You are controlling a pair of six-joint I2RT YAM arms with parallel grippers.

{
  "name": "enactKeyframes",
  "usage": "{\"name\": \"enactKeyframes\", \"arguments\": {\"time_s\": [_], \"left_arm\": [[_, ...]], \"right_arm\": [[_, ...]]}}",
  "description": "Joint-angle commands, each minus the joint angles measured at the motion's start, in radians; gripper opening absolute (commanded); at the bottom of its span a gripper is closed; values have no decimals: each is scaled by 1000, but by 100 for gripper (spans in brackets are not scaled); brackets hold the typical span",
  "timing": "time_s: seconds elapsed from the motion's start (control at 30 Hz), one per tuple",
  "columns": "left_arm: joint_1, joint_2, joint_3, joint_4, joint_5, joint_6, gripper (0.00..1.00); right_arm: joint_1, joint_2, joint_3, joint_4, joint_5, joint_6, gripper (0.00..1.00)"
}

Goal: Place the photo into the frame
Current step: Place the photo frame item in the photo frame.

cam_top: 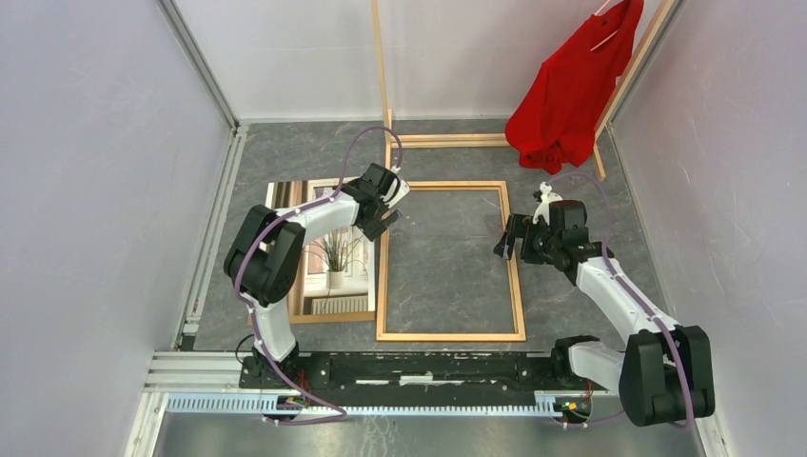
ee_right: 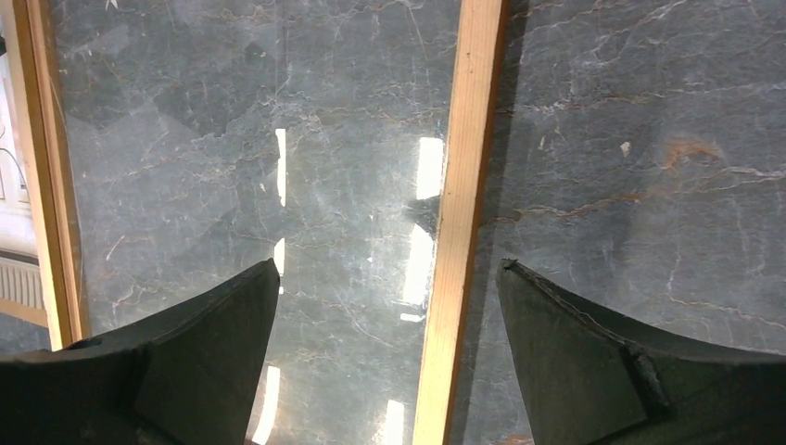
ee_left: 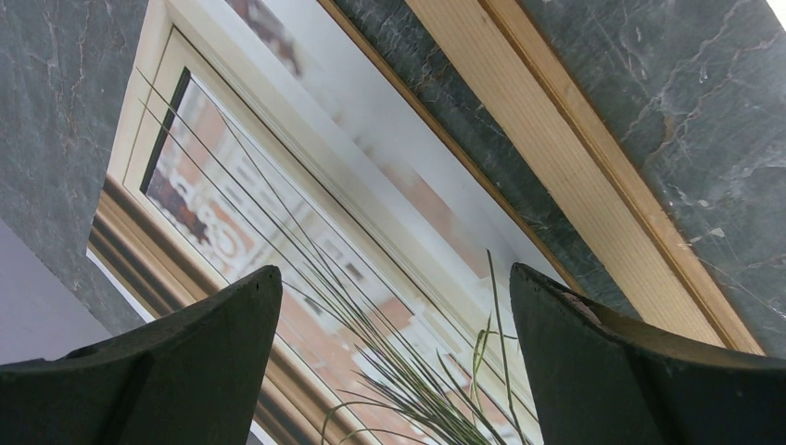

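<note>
**Ana:** Where do things lie?

**Ben:** On the grey marbled desk (cam_top: 447,152). The frame (cam_top: 452,335) lies flat at the centre of the overhead view. The photo (cam_top: 335,257) lies picture side up just left of it, its right edge running close beside the frame's left strip. Neither is held.

**Ana:** How will the photo handle?

**Ben:** I'd judge it light and thin, a big stiff board that stays flat if lifted by one side. It lies flat on the desk, so there is little to pinch. I'd take it at an edge, ideally at two points, or slide it across. The glossy print may slip. The glints inside the frame in the right wrist view may mean a clear pane, so I'd go gently.

**Ana:** And the arms?

**Ben:** The left arm (cam_top: 314,217) reaches up and bends rightward. The left claw (ee_left: 394,278) is spread wide and holds nothing, over the photo's upper right near the frame's upper-left corner. The right arm (cam_top: 619,290) bends in from the lower right. The right claw (ee_right: 389,269) is equally wide and holds nothing, hanging over the frame's right strip.
</note>
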Motion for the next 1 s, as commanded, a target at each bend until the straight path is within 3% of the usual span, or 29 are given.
{"name": "enactKeyframes", "arguments": {"time_s": [0.0,0.63,0.8,0.97], "left_arm": [[-10,30,19,15,60,-60,99],[-68,148,210,-36,94,-103,100],[-3,87,301,-136,146,-106,100],[221,-4,396,-251,188,-53,100]], "right_arm": [[9,12,35,58,-39,18,94],[-16,12,98,84,-115,76,94],[178,86,228,73,9,93,94],[391,277,403,158,48,166,93]]}}
